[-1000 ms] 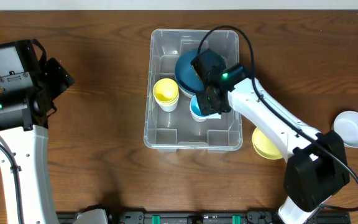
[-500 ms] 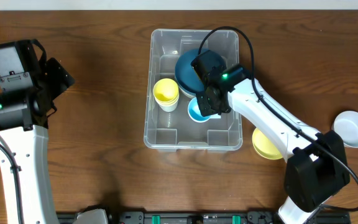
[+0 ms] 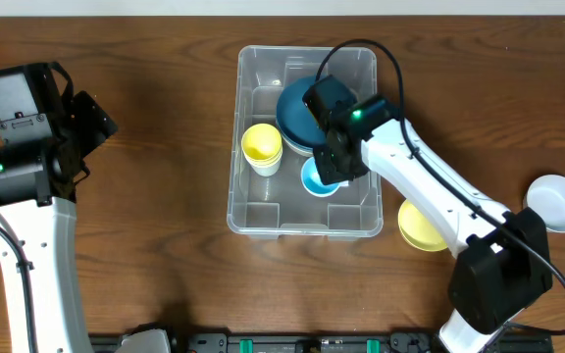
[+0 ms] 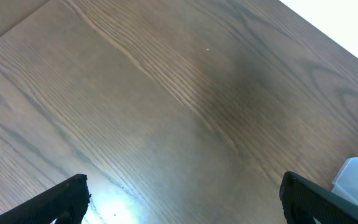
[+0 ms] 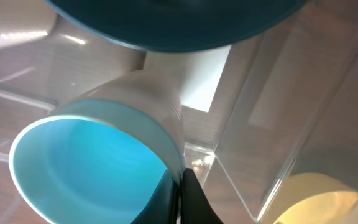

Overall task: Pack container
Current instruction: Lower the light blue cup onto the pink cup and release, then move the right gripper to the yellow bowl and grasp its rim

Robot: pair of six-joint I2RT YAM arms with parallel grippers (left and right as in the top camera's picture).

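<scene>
Your right gripper [image 5: 180, 186] pinches light-blue cup [image 5: 92, 162] rim inside container [image 3: 263, 59]; dark-blue bowl [image 5: 166, 25] just ahead. Your left gripper [image 4: 184, 186] gapes wide, table [image 4: 166, 93] beneath.

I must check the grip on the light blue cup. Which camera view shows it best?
The right wrist view: the light blue cup appears large, with fingers of the right gripper shut on its rim. Overhead, the right arm partly hides it inside the container. The left wrist view misses it.
</scene>
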